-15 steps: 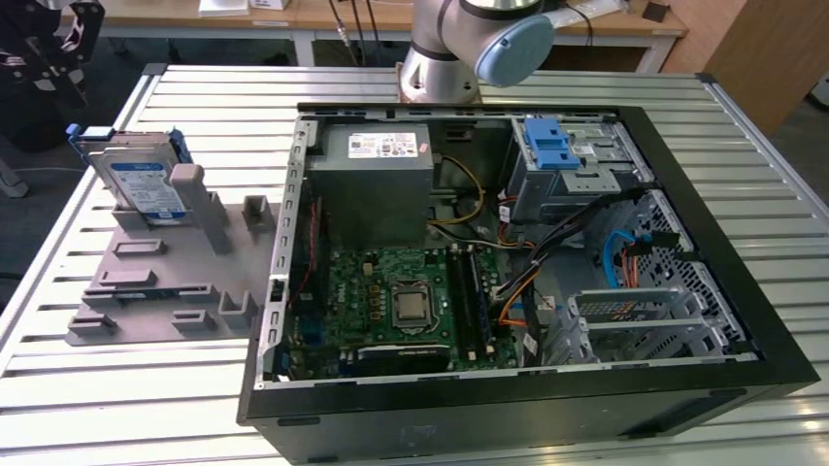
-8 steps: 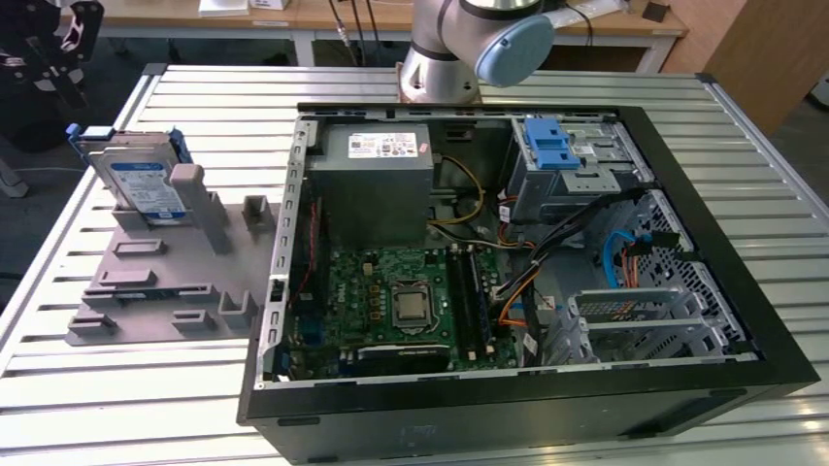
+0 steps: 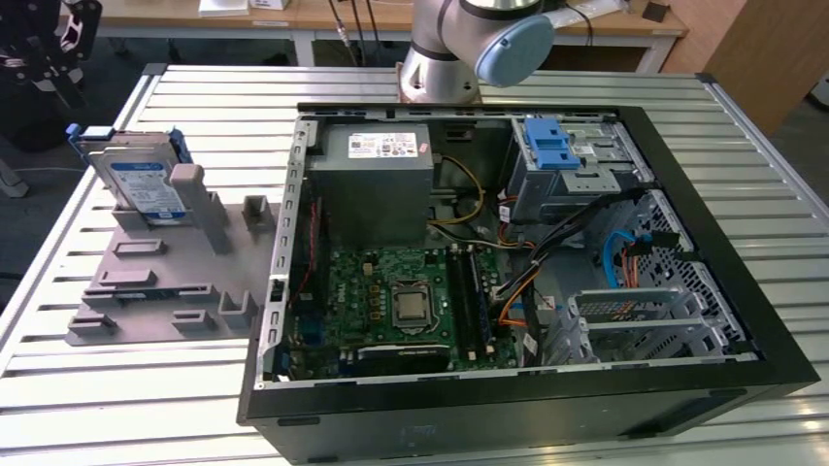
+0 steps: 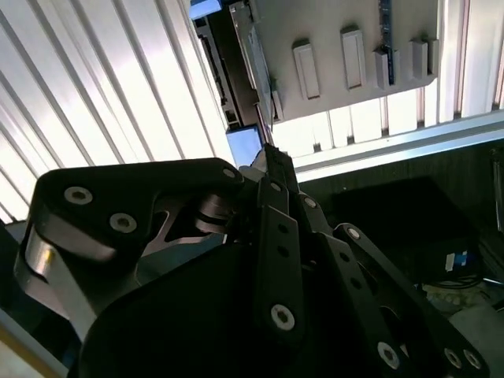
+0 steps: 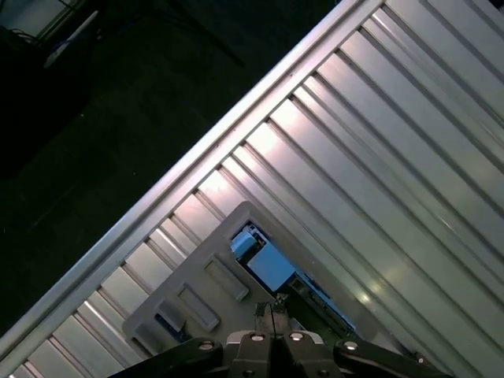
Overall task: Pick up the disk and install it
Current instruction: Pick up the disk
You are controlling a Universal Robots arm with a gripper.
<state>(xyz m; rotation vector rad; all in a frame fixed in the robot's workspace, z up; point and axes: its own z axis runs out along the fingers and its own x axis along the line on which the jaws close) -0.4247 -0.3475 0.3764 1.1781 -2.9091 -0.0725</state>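
Note:
The disk (image 3: 140,183) stands on edge in a grey holder plate (image 3: 155,282) on the slatted table, at the exterior view's left. It is silver-grey with a blue-and-white label and a blue carrier bracket. My black gripper (image 3: 54,87) hangs above and behind the disk, apart from it. In both wrist views the disk (image 5: 268,266) (image 4: 236,71) appears edge-on just beyond my gripper (image 5: 272,313) (image 4: 266,146). The thin fingers are pressed together with nothing between them, so the gripper is shut.
An open black computer case (image 3: 518,388) lies at the exterior view's middle and right. It holds a grey power supply (image 3: 382,184), a motherboard (image 3: 388,301) and a silver drive cage with a blue latch (image 3: 554,150). The arm's base (image 3: 441,68) stands behind the case.

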